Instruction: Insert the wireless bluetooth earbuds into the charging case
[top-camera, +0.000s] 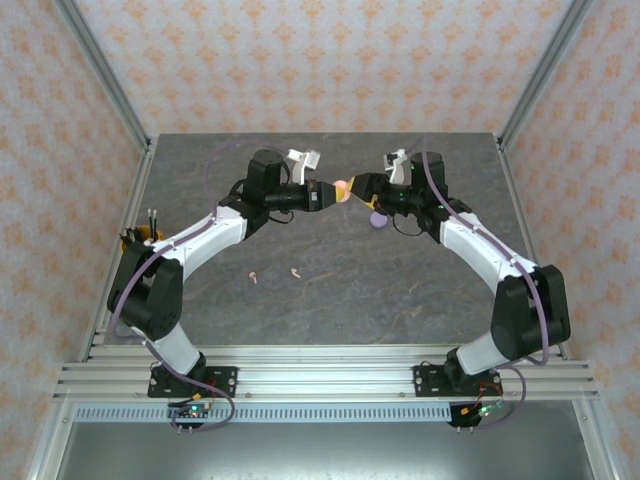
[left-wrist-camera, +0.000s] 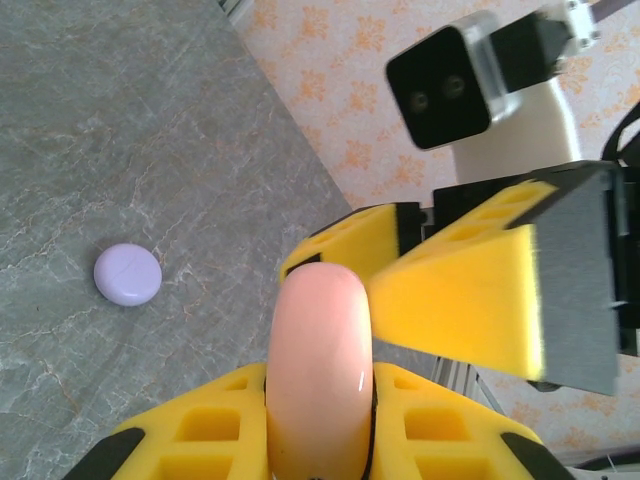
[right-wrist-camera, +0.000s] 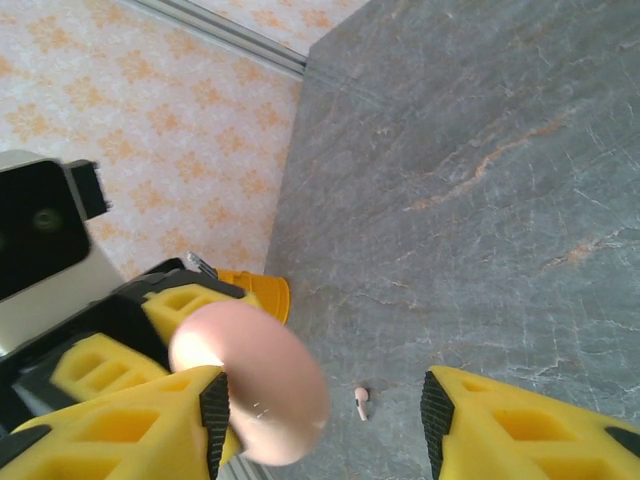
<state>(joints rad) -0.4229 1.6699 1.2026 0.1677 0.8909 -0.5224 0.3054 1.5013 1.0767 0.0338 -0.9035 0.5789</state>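
Note:
My left gripper (top-camera: 333, 193) is shut on a round pale pink charging case (top-camera: 341, 189), holding it on edge in the air above the back middle of the table. In the left wrist view the pink case (left-wrist-camera: 318, 360) stands between my yellow fingers (left-wrist-camera: 190, 440). My right gripper (top-camera: 358, 188) meets it from the right and is open, with one finger (right-wrist-camera: 150, 420) against the pink case (right-wrist-camera: 255, 380) and the other well apart. A purple case (top-camera: 377, 220) lies shut on the table below. Two pink earbuds (top-camera: 254, 275) (top-camera: 295, 272) lie nearer the front, both well to the left of my right gripper. The purple earbuds are hidden.
A yellow holder (top-camera: 140, 237) with black tools stands at the table's left edge. The dark stone table (top-camera: 330, 310) has metal frame posts at its back corners and patterned walls around it. The purple case (left-wrist-camera: 127, 274) sits alone on bare tabletop.

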